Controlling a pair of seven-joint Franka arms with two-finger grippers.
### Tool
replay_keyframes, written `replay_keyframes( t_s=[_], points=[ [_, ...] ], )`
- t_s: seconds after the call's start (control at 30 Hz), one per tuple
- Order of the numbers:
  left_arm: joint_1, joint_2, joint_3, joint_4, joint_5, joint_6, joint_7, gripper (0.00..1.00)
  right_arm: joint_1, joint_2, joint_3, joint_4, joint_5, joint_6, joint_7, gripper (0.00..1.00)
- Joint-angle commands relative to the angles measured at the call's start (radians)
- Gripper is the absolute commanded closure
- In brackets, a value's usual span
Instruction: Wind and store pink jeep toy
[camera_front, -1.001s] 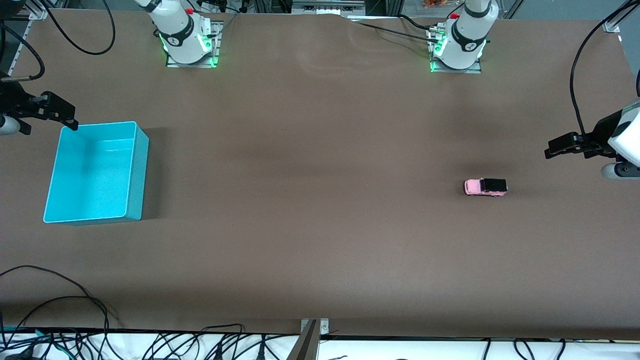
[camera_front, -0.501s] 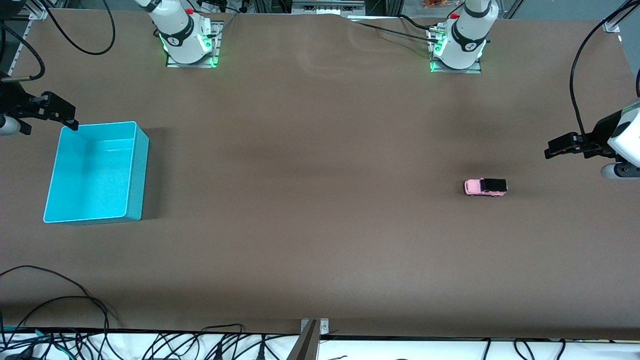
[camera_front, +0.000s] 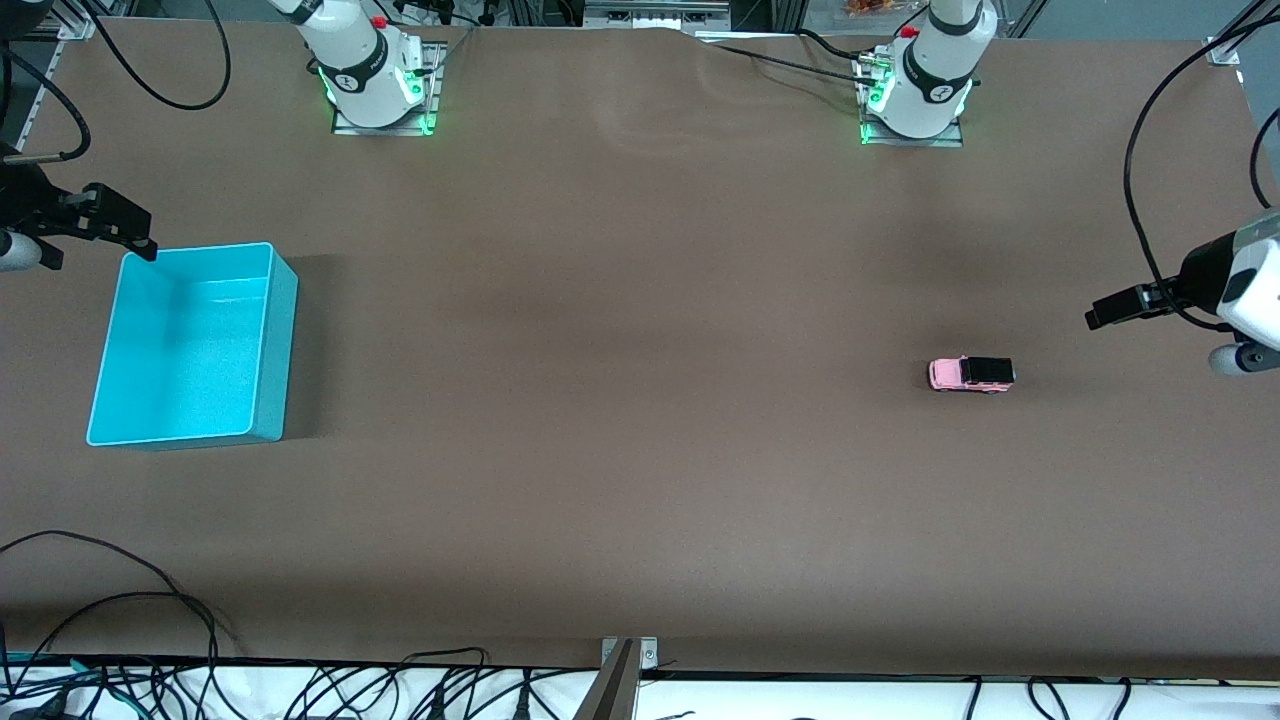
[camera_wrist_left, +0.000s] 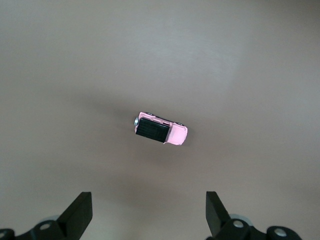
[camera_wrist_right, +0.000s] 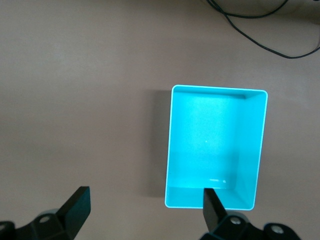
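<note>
The pink jeep toy (camera_front: 971, 374), tiny with a black roof, stands on the brown table toward the left arm's end. It also shows in the left wrist view (camera_wrist_left: 160, 129). My left gripper (camera_front: 1097, 318) hangs open and empty over the table, between the jeep and the table's end; in its wrist view (camera_wrist_left: 148, 201) the jeep lies ahead of the fingers. The turquoise bin (camera_front: 270, 330) stands empty at the right arm's end and shows in the right wrist view (camera_wrist_right: 215, 145). My right gripper (camera_front: 140, 235) is open and empty above the bin's corner (camera_wrist_right: 145, 199).
The two arm bases (camera_front: 375, 85) (camera_front: 915, 95) stand along the table's edge farthest from the front camera. Loose black cables (camera_front: 300, 690) lie along the edge nearest the camera. A black cable (camera_front: 1150, 130) hangs at the left arm's end.
The left gripper has shifted a little and turned its fingers toward the jeep. The jeep, the bin and the right arm have not moved.
</note>
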Motion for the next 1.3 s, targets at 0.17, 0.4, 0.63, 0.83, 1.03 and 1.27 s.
replay_keyframes(
  t_s=[0.17, 0.4, 0.63, 0.83, 1.03, 1.27],
  points=[
    [0.001, 0.051, -0.001, 0.002, 0.022, 0.002, -0.424, 0.00, 0.005, 0.003, 0.001, 0.016, -0.017, -0.015, 0.006, 0.00],
    [0.015, 0.109, -0.001, -0.003, 0.022, 0.029, -0.682, 0.00, 0.002, 0.005, -0.001, 0.018, -0.018, -0.012, 0.006, 0.00],
    [0.022, 0.180, 0.001, -0.011, 0.023, 0.072, -0.935, 0.00, 0.003, 0.003, 0.001, 0.018, -0.018, -0.015, 0.005, 0.00],
    [0.022, 0.203, 0.001, -0.078, 0.025, 0.178, -1.119, 0.00, 0.003, 0.002, -0.001, 0.018, -0.018, -0.021, 0.005, 0.00],
    [0.022, 0.195, 0.001, -0.195, 0.025, 0.299, -1.198, 0.00, 0.002, 0.002, -0.001, 0.018, -0.020, -0.021, 0.005, 0.00],
    [0.018, 0.193, -0.004, -0.313, 0.025, 0.454, -1.278, 0.00, 0.003, 0.002, -0.001, 0.018, -0.020, -0.021, 0.006, 0.00]
  ],
)
